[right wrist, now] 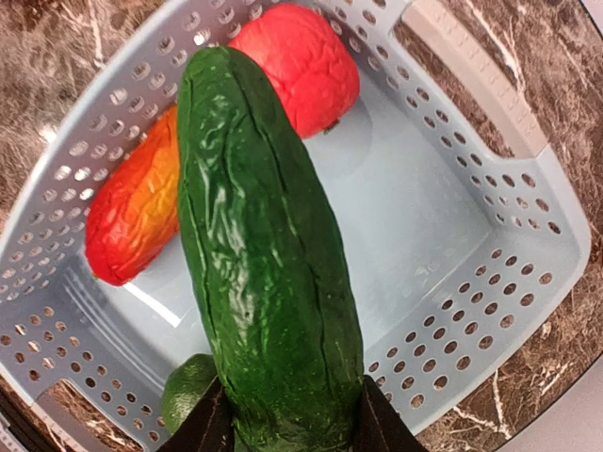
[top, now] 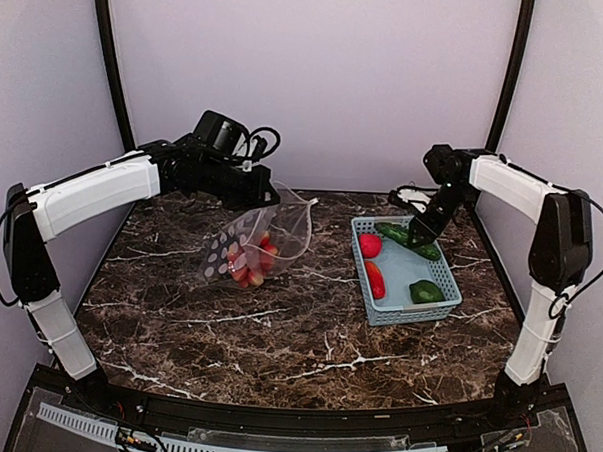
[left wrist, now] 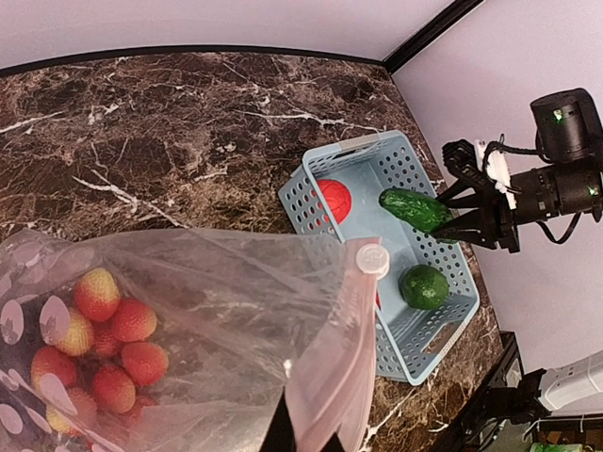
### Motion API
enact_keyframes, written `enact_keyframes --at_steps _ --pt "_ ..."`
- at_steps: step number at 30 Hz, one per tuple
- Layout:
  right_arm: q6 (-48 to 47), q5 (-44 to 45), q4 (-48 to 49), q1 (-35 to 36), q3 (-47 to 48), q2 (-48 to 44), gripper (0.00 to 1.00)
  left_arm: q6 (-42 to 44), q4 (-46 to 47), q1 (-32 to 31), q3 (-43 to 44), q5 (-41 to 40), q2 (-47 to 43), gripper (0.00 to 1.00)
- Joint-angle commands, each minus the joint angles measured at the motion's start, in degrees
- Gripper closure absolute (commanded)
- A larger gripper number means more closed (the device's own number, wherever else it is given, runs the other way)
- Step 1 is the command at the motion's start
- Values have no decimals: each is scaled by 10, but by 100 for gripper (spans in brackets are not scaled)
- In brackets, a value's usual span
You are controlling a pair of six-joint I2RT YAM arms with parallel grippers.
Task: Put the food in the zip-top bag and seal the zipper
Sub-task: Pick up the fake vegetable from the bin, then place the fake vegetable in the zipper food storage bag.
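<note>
My left gripper [top: 255, 187] is shut on the mouth edge of the zip-top bag [top: 264, 236] and holds it hanging above the table. In the left wrist view its dark fingertips [left wrist: 281, 435] pinch the pale zipper strip [left wrist: 347, 350], with the round slider [left wrist: 367, 257] further along it. A cluster of red berries [left wrist: 105, 341] lies inside the bag. My right gripper [right wrist: 290, 426] is shut on the near end of the green cucumber [right wrist: 264, 254], which it holds over the far end of the basket. A red tomato [right wrist: 303, 64], a red-orange pepper [right wrist: 132, 209] and a green avocado-like piece [top: 426, 291] lie in the basket.
The light-blue lattice basket [top: 374, 307] stands on the right of the dark marble table [top: 276, 345]. Pale walls and black frame posts close in the back and both sides. The bag hangs left of the basket, with a gap between them.
</note>
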Motion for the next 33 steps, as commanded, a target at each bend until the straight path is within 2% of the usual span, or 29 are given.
enact_keyframes --at_steps 1,8,12,15,20,26,30,33 --pt "10 -101 -25 0 56 -28 77 -15 10 2 12 8 -1 99" --pt "70 -368 53 9 118 -60 76 -32 12 1 23 6 3 99" --pt "147 -466 147 32 119 -72 75 -66 36 1 19 20 3 99" --pt "238 -504 254 61 89 -88 75 -86 64 0 18 24 0 99" --pt "413 -487 476 123 -15 -113 74 -94 86 -1 25 23 -3 99" --pt "469 -466 555 174 -12 -78 72 -115 127 -1 8 10 -15 99" --pt "501 -447 593 182 -8 -55 72 -161 184 -1 -33 4 -38 99" --pt "512 -432 602 184 -8 -35 68 -186 206 -1 -63 -9 -54 99"
